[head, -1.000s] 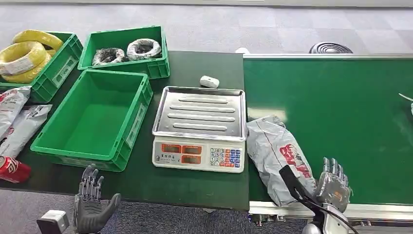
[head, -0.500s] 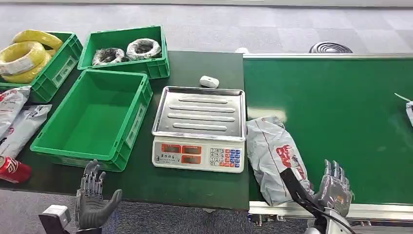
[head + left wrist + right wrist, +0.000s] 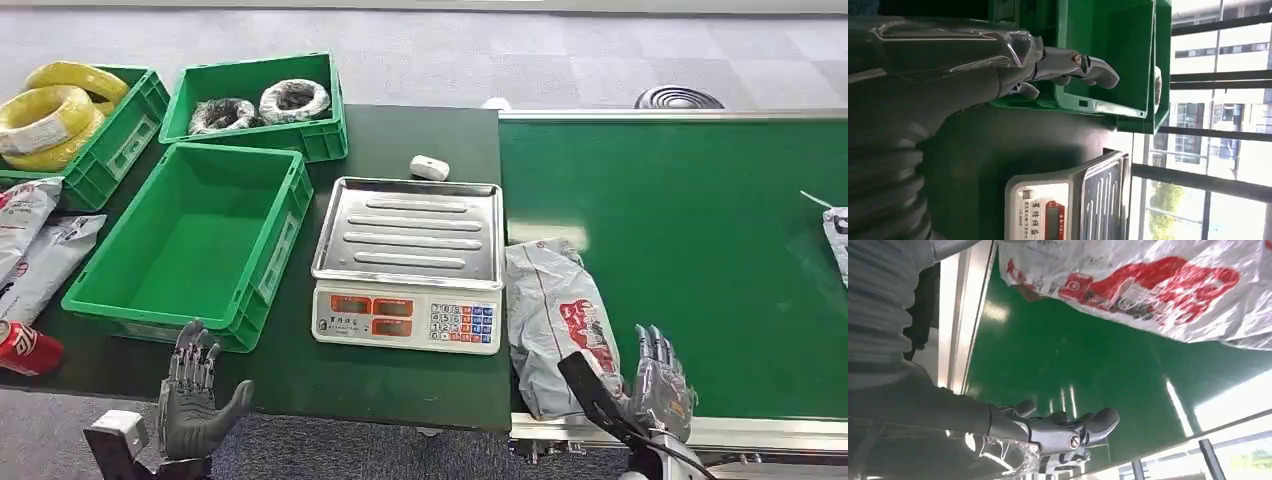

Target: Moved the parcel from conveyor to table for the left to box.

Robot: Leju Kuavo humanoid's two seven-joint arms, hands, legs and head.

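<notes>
The grey bag (image 3: 556, 325) with red print is lying on the green belt (image 3: 700, 230), at the belt's end next to the table (image 3: 400, 380). One edge of the bag is sitting just beside the weighing scale (image 3: 408, 262). Its long side is running from the far end of the scale down toward the robot.

The right hand (image 3: 660, 385) is hanging over the near edge of the belt, just beside the bag's near corner. Its fingers are spread apart and holding nothing. The bag is lying to the left of this hand and a little farther out. From the camera on that wrist, the bag (image 3: 1148, 285) is off to one side of the fingers (image 3: 1088, 427), with open belt between, and they are not touching it.

The left hand (image 3: 193, 400) is waiting at the near edge of the table, in front of the empty green box (image 3: 190, 235). Its fingers are apart too, with nothing in them. It is well apart from the bag, with the scale in between.

So the right hand is the nearer one. I think it needs to reach left, over the bag's short width, to grab it.
</notes>
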